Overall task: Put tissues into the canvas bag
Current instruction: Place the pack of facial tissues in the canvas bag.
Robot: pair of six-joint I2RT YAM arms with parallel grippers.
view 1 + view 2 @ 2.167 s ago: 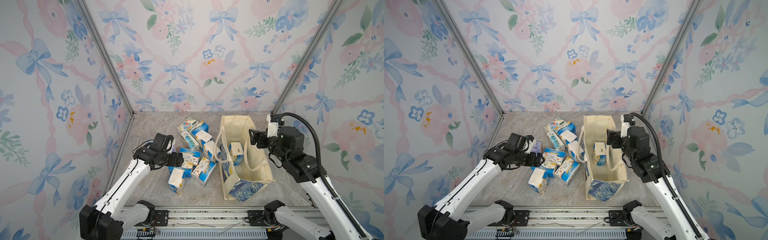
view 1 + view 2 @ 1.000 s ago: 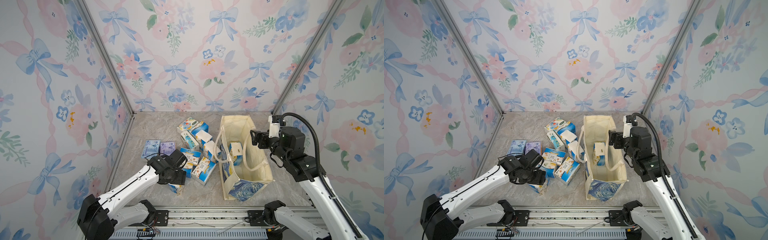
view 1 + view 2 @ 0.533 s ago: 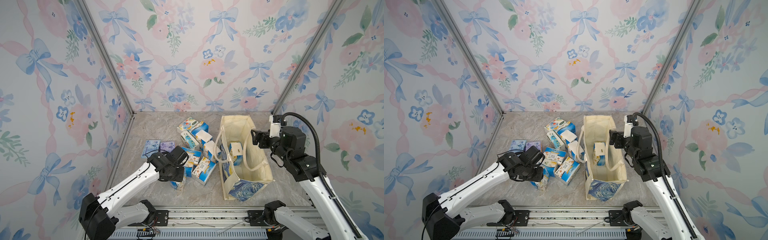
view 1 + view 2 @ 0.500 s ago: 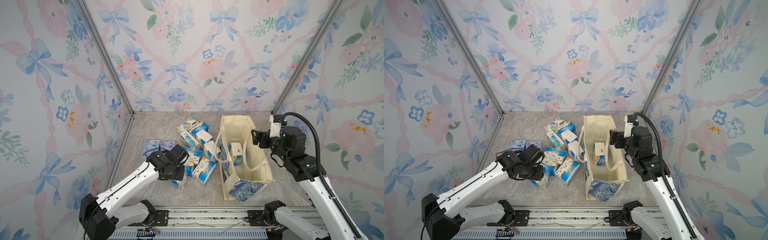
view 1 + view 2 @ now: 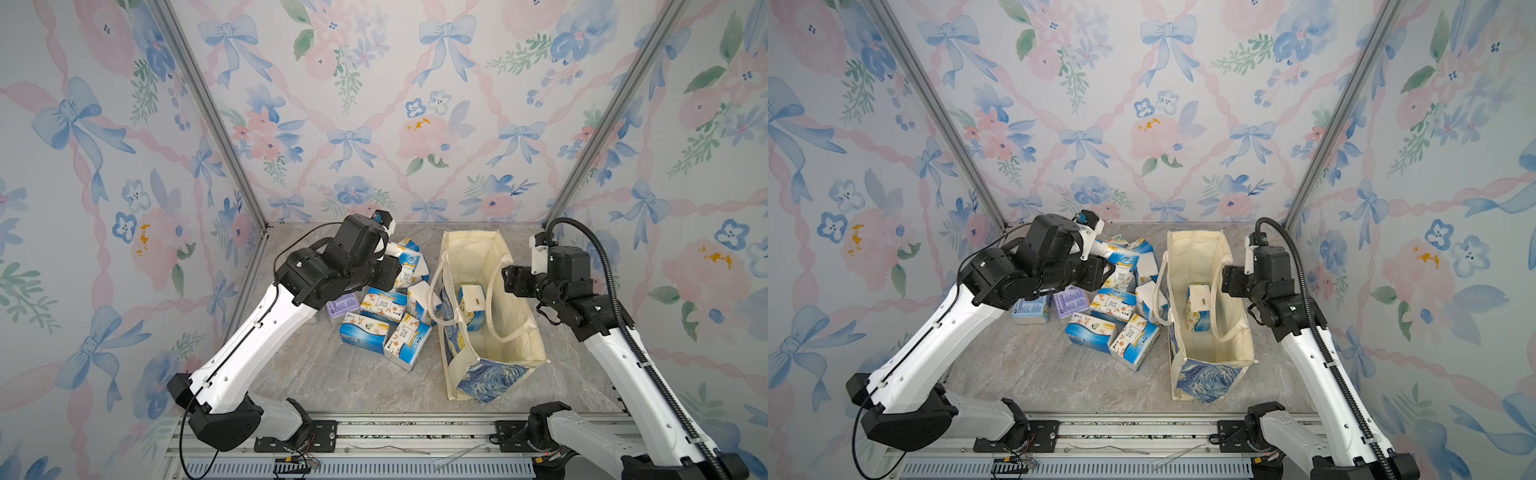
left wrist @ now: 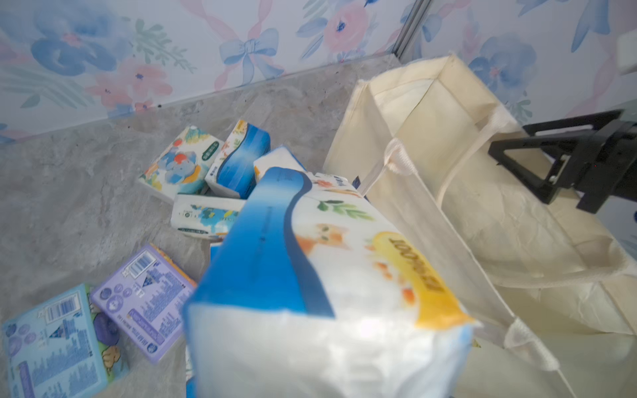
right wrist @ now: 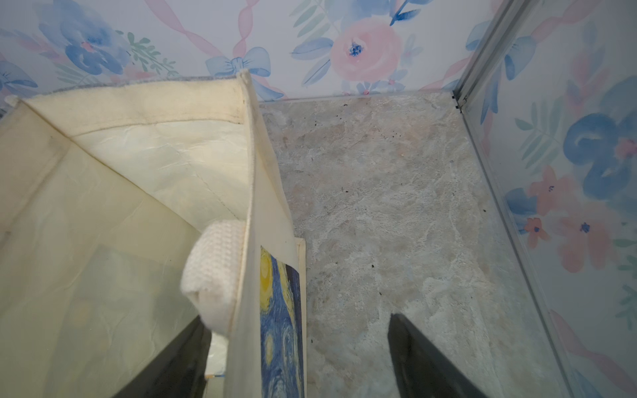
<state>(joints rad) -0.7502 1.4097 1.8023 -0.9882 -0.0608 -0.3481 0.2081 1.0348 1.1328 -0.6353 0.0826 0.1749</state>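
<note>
In both top views the bag (image 5: 473, 257) stood open on the bench (image 5: 353, 374) right of centre. One pack (image 5: 471, 305) stood on end inside it, and the rest of the tissues (image 5: 384, 305) lay heaped just left of it, mid-frame. The left gripper (image 5: 1100, 270) hung above the upper part of that heap. Its jaws were hidden, but a blue-and-white tissue pack (image 6: 327, 275) filled the lower centre of the left wrist view, raised clear of the others, so I judged the gripper clamped on it. The right gripper (image 7: 298, 318) had its jaws wide apart astride the bag's right-hand wall beside a handle (image 7: 213, 268), one jaw inside and one outside, gripping nothing

The step in hand looked like carrying the held pack across to the mouth. To do it well, the pack should travel high enough to clear the left rim and the other handle (image 5: 432, 293) drooping outside it. It should then come down in the free space toward the lower end of the mouth, away from the pack inside. The wrapper looked soft, so the squeeze should be firm without crushing. The bag looked limp, so closing the right gripper on the wall would likely stop the mouth folding as the pack drops
</note>
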